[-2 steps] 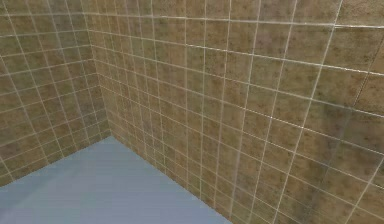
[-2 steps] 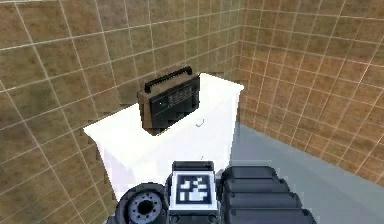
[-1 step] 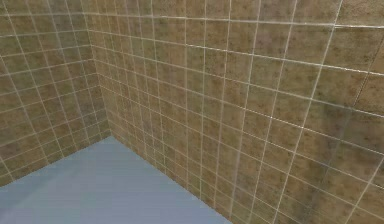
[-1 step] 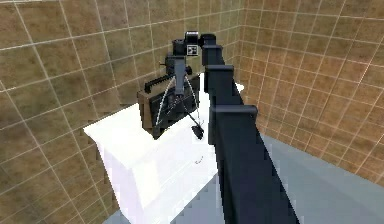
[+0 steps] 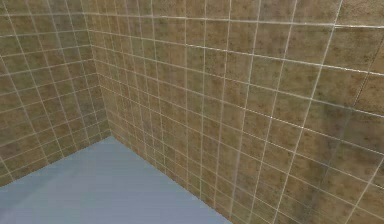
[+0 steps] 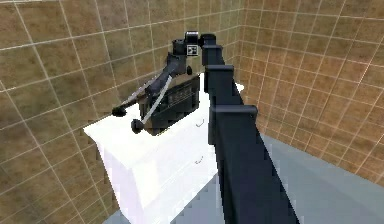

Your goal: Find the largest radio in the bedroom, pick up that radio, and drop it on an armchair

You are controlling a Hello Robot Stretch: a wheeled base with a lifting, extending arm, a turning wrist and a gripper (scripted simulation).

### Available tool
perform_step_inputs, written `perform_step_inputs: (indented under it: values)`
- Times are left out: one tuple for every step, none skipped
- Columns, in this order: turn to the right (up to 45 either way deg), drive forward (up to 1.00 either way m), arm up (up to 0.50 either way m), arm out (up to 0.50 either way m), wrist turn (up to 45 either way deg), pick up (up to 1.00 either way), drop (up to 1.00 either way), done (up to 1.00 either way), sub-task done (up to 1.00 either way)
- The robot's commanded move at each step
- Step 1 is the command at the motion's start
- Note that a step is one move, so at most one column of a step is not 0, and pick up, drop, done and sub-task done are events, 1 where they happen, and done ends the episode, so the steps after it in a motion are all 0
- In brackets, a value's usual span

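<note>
Radio: one dark, boxy radio [image 6: 183, 100] stands on top of a white cabinet [image 6: 155, 170] against the tiled wall in the arm side view.
Radio's long axis: it runs from about 8 o'clock to 2 o'clock in that view, along the cabinet top.
Gripper: one gripper [image 6: 127, 118], with two thin fingers [image 6: 150, 92] that slant from the wrist down toward 8 o'clock, roughly parallel to the radio's long axis.
Key relation: from the fingertips the radio's body lies toward 2 to 3 o'clock. The fingers cross in front of its near face, and I cannot tell whether they touch it or sit over or beside it.
Gripper state: the fingers are spread open. Because the radio rests on the cabinet right behind the fingers, I cannot tell whether anything is held.
Arm: one dark square arm [image 6: 235, 135] reaches from 6 o'clock at the bottom edge up toward 12 o'clock, passing just beside the radio's 3 o'clock end.
Counts: one radio, one cabinet, one arm, two fingers.
Forward view: brown tiled walls [image 5: 250, 90] meet in a corner at about 10 o'clock above pale blue floor [image 5: 100, 185].
Step, as I judge it: the grasp at the radio; the lift and the drop on an armchair are not yet done.
</note>
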Motion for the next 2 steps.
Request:
perform_step_inputs:
  values:
    - [0.0,0.0,0.0,0.0,45.0,0.0,0.0,0.0,0.0]
    - [0.0,0.0,0.0,0.0,42.0,0.0,0.0,0.0,0.0]
